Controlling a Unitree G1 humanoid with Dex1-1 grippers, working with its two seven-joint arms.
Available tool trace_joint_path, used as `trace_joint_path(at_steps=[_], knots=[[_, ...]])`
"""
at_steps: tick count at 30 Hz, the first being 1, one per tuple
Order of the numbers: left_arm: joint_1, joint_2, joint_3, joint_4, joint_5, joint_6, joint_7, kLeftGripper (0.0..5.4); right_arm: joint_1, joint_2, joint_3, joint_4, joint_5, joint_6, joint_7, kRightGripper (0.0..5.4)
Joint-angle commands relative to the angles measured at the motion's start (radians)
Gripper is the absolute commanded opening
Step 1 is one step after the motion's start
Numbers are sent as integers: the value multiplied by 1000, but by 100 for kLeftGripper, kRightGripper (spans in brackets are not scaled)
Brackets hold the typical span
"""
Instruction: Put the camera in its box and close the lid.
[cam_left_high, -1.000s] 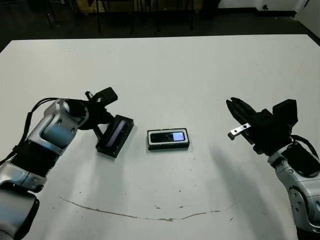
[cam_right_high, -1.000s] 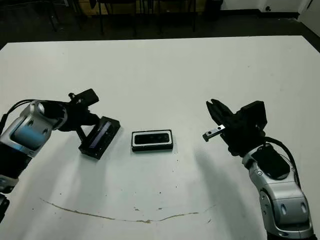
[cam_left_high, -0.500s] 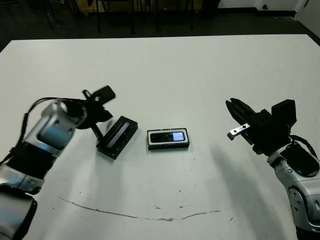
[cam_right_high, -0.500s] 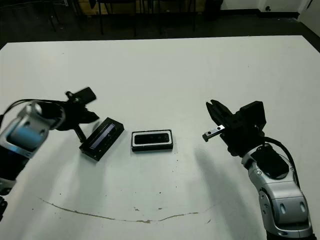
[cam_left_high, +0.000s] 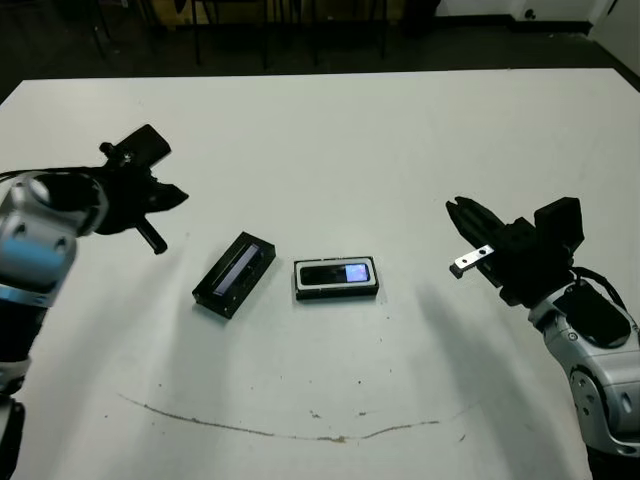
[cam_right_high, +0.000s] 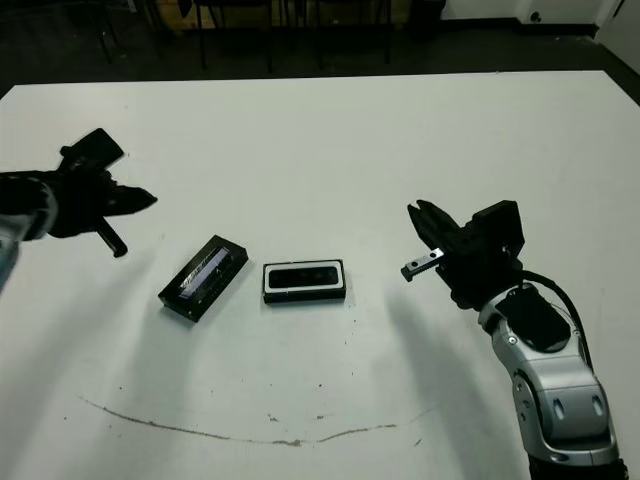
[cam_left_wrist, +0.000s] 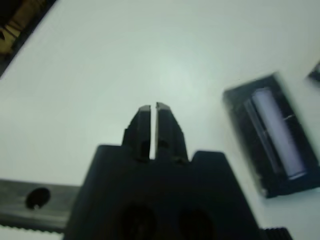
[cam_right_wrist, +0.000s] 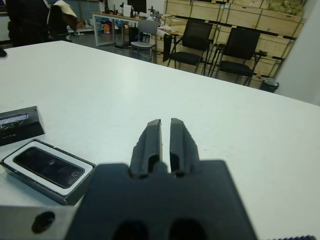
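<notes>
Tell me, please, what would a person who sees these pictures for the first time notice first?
First, the open box near the middle of the white table, with the camera lying inside and its dark face unlit. Just to the robot's left of it lies the black lid, set at an angle, apart from the box. The left gripper and right gripper hang empty at either side.

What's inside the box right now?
The camera lies flat inside the box, its dark screen unlit and the white lining showing around it. Whatever is under the camera is covered. The lid lies apart on the table, so the box is open.
</notes>
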Motion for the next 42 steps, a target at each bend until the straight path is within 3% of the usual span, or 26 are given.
trace_joint_path(at_steps=[1,6,11,25,36,42], knots=[[78,-33,107,-123,-51,13,76,0,4,-6,14,7,-15,3,-2,2],[245,-107,121,-437,54,2,332,0,5,6,15,19,-1,-4,3,2],[368,-161,56,-577,112,36,445,64,10,5,22,29,-15,-34,4,0],[507,-252,44,-547,62,-31,475,322,39,30,29,18,0,-19,-11,0],[526,-259,59,-501,-2,-67,448,527,45,26,40,22,-14,-36,-8,0],[531,-244,55,-474,-46,-50,418,539,44,25,40,16,-13,-23,-9,0]])
